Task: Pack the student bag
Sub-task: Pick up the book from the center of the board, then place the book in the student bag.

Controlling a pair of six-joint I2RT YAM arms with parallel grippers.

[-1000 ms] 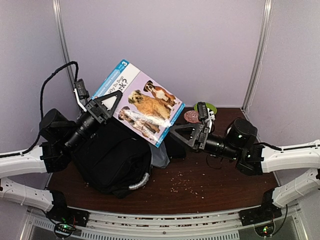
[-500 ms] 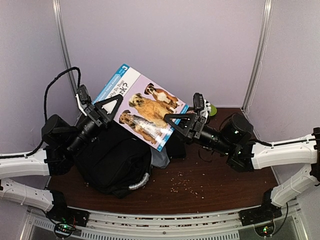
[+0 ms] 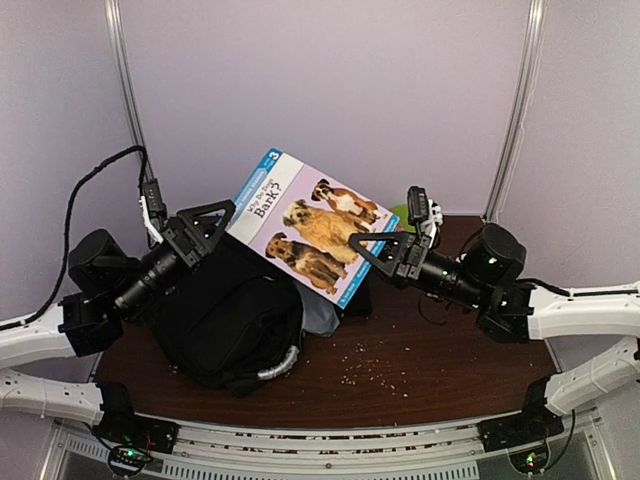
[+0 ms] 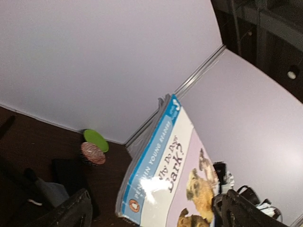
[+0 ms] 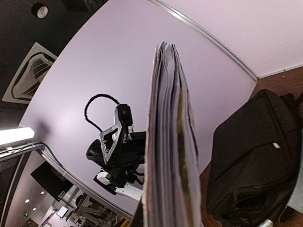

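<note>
The book (image 3: pixel 310 220) (title "Why Do Dogs Bark?") has changed hands. The left end effector (image 3: pixel 228 210), which clamped it a second ago, now stands spread at its left edge. The right end effector (image 3: pixel 362 243), earlier spread, pinches its lower right edge. The student bag (image 3: pixel 215 315) lies unmoved on the tabletop (image 3: pixel 420 350), below the book.

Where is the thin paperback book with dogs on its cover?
Top view, centre: the book hangs in the air above the large black fabric bag, its right edge pinched by the right claw, the open left claw beside its left edge.
</note>
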